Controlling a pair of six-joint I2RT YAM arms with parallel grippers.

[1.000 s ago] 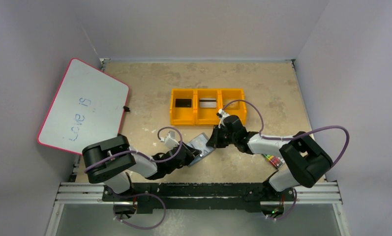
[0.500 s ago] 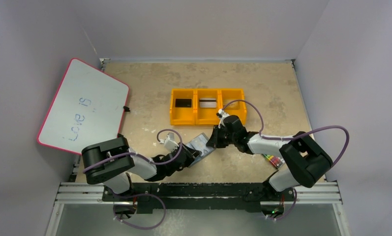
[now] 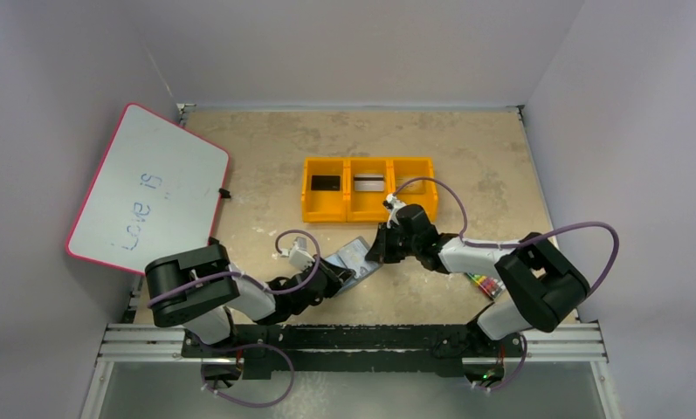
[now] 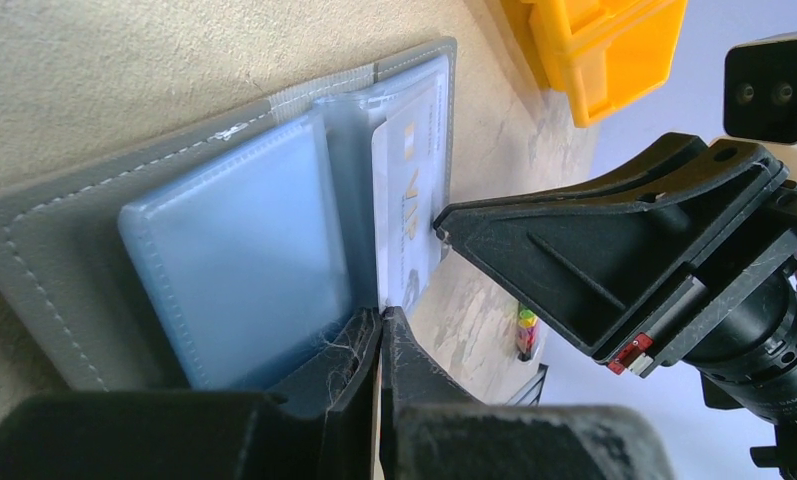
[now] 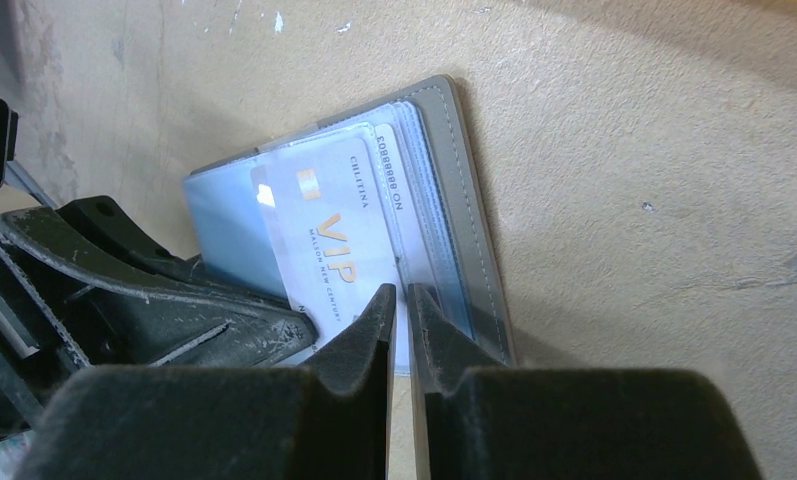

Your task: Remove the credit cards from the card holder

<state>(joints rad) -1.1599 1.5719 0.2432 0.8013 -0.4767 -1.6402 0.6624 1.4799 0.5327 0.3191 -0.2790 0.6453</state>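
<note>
The grey card holder [image 3: 354,257] lies open on the table between my two grippers, its pale blue pockets [image 4: 234,240] facing up. A pale credit card [image 5: 329,250] marked VIP sticks out of one pocket. My right gripper [image 5: 400,290] is shut on that card's edge, and its fingertip touches the card [image 4: 409,200] in the left wrist view. My left gripper [image 4: 382,315] is shut, with its tips on the near corner of the VIP card. The card's edge runs in between them. A black credit card [image 3: 326,182] and a silver one [image 3: 368,183] lie in the yellow tray.
The yellow three-part tray [image 3: 368,215] stands just beyond the holder. A pink-rimmed whiteboard [image 3: 152,188] leans at the left wall. A pack of crayons [image 3: 484,285] lies under the right arm. Walls enclose the table on three sides.
My left gripper has drawn slightly left and its jaws have closed together. The card holder has stayed in place. The right arm has not moved.
</note>
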